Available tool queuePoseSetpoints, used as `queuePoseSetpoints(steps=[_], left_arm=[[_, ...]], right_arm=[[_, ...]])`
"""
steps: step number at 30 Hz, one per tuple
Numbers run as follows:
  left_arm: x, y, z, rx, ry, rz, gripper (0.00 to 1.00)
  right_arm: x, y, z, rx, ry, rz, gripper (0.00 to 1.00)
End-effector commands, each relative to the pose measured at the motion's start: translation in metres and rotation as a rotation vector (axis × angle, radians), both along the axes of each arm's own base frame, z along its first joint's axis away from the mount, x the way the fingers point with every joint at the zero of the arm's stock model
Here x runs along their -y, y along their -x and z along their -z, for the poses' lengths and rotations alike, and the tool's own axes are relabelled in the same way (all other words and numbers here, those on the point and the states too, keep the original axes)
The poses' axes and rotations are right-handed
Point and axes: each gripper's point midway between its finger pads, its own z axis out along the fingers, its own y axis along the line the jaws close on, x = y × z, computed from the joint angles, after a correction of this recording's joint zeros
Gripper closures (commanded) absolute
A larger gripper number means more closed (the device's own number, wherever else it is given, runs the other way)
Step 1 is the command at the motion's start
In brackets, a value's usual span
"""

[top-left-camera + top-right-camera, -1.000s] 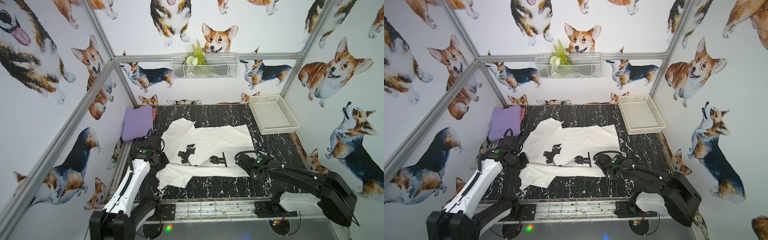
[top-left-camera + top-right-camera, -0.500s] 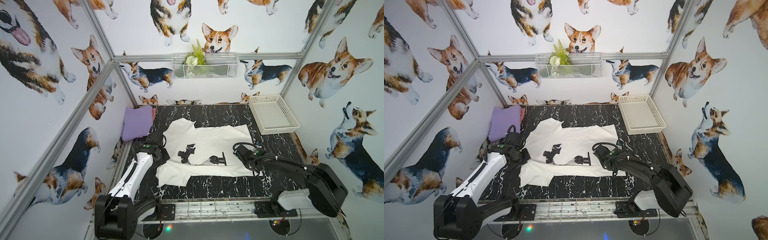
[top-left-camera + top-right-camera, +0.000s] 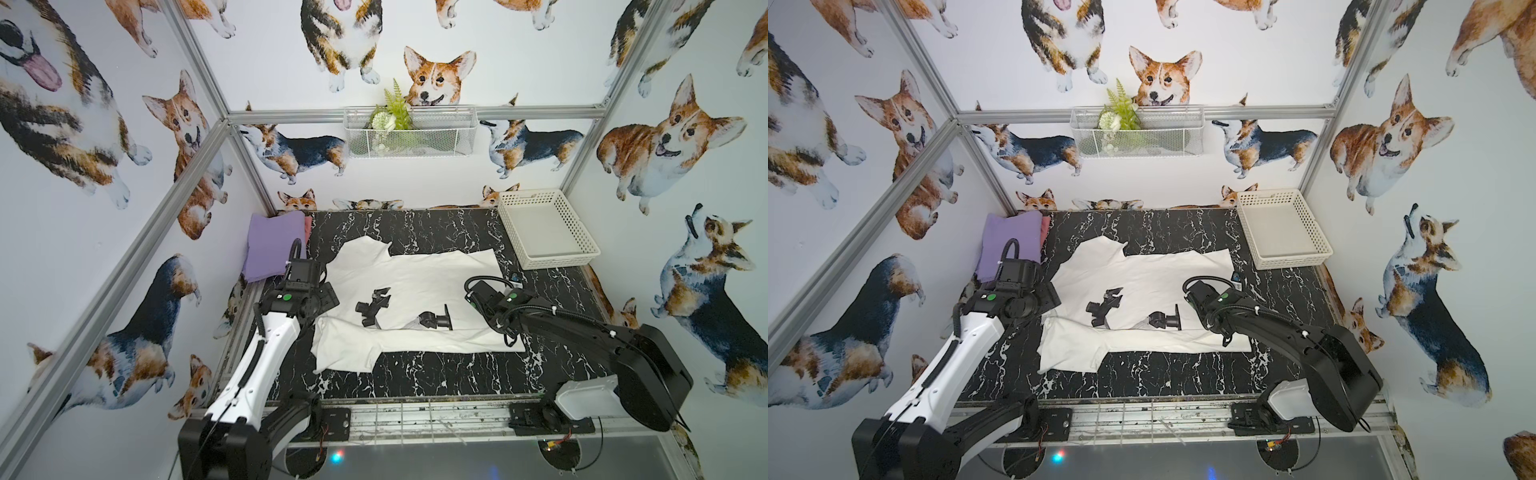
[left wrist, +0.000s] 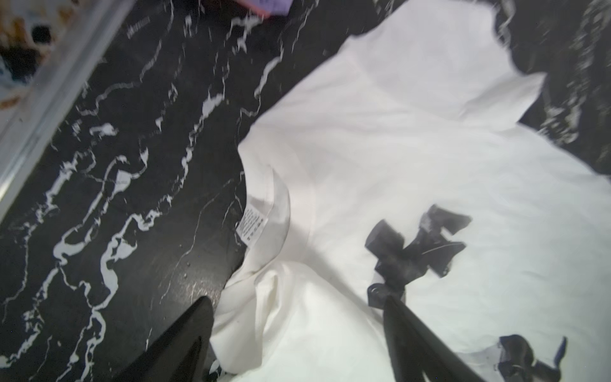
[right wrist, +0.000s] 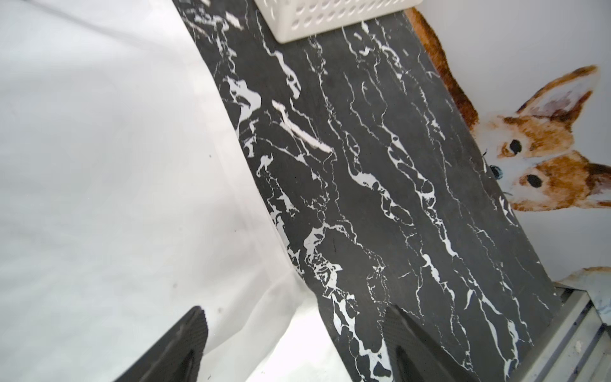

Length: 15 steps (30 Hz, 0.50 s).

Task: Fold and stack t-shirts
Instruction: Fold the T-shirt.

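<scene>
T-shirt [image 3: 436, 278] lies between left gripper [image 4: 297, 302] and right gripper [image 5: 296, 312].

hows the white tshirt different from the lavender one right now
The white t-shirt carries a black-and-grey print; the lavender t-shirt is plain. The white t-shirt lies spread across the middle of the table, with only its near edge folded over; the lavender t-shirt is a compact folded bundle at the far left corner. Both are cloth shirts lying loose, with nothing gripping them.
</scene>
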Motion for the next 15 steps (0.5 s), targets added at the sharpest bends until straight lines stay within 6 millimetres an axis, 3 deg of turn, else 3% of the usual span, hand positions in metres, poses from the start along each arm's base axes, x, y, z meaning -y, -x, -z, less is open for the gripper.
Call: queuePoseSetpoints(steps=[1, 4, 7, 10, 12, 15], left_arm=[[0.001, 0.003, -0.017, 0.045, -0.001, 0.017, 0.17], [0.012, 0.016, -0.016, 0.015, 0.045, 0.063, 0.2], [0.021, 0.033, -0.009, -0.019, 0.074, 0.109, 0.23], [0.033, 0.056, 0.002, -0.079, 0.13, 0.15, 0.26], [0.048, 0.068, 0.002, -0.1, 0.148, 0.195, 0.29], [0.072, 0.085, 0.011, -0.183, 0.193, 0.227, 0.3]], right_arm=[[0.001, 0.001, -0.031, 0.076, -0.001, -0.031, 0.18], [-0.037, 0.001, -0.033, 0.078, -0.231, -0.173, 0.24], [-0.107, 0.013, -0.042, 0.072, -0.501, -0.45, 0.34], [-0.15, 0.03, -0.059, 0.063, -0.53, -0.634, 0.31], [-0.157, 0.033, -0.067, 0.071, -0.501, -0.653, 0.3], [-0.151, 0.029, -0.072, 0.087, -0.484, -0.617, 0.3]])
